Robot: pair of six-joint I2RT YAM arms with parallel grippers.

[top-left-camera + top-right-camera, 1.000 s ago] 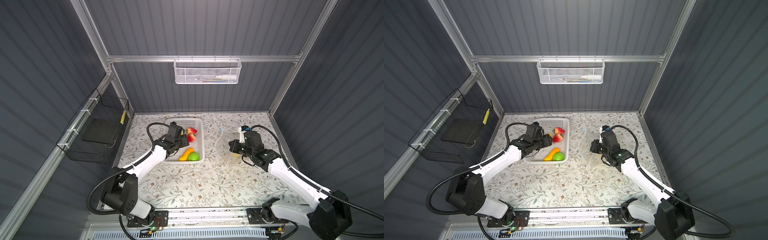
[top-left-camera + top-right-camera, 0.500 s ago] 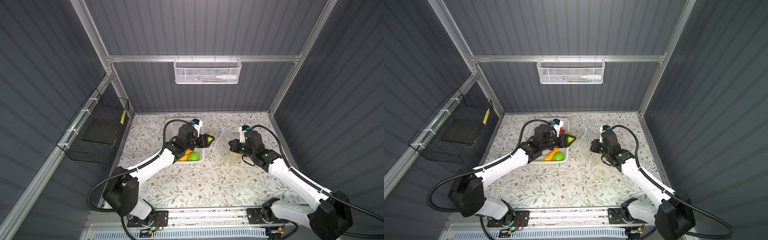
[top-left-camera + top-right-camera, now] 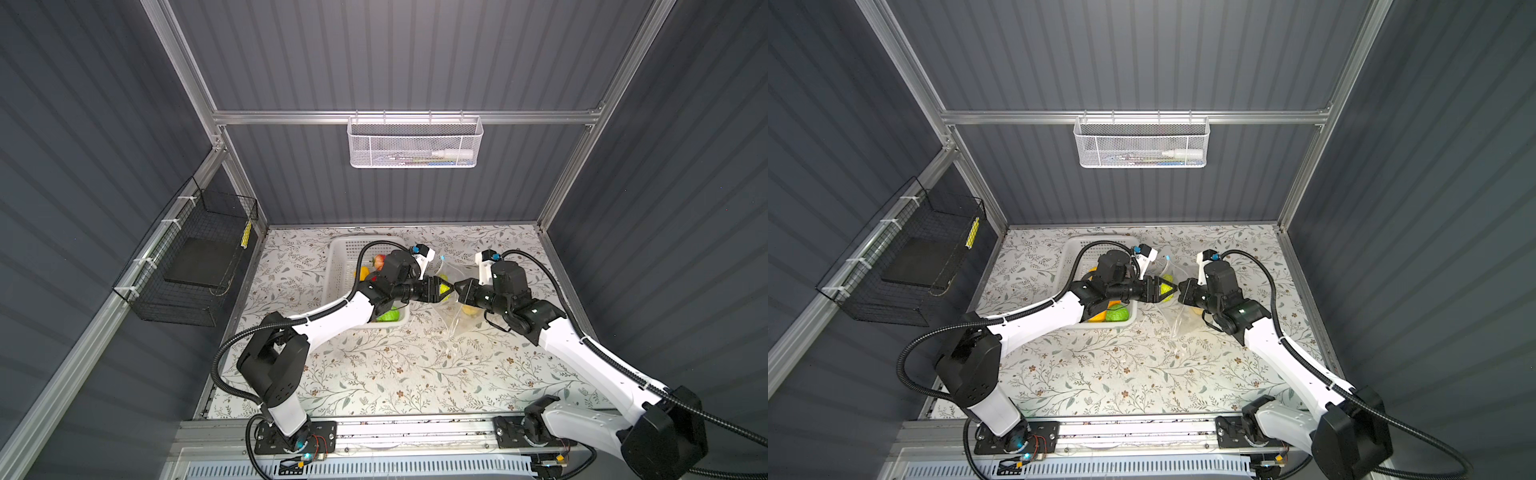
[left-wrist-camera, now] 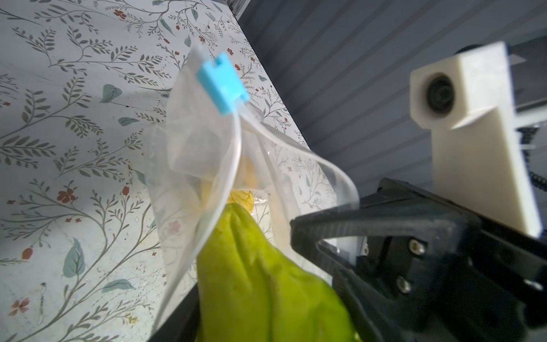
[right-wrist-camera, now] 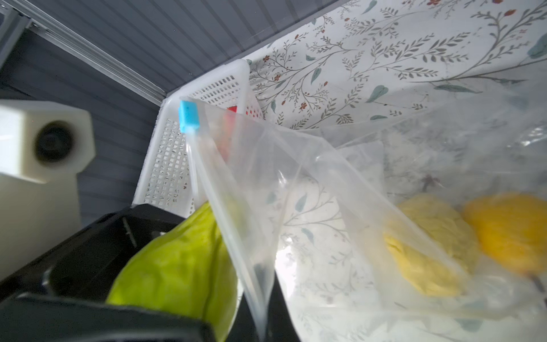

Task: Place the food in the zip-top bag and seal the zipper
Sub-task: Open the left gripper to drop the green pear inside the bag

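Left tool (image 3: 440,289): gripping ridged green pear (image 4: 266,281) | right tool (image 3: 457,287): pinching crinkly clear bag (image 5: 325,192) rim

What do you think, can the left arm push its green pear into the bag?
Probably yes: the right pincer holds the bag open, and the green pear sits right at its mouth.

I get soft even light on the table (image 3: 374,374), faint shadows, top-view edges bowed, wrist views blurred up close

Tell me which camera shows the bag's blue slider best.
Left wrist: the slider is large, close and unblocked. Right wrist shows it smaller. In both top views it is only a small blue dot.
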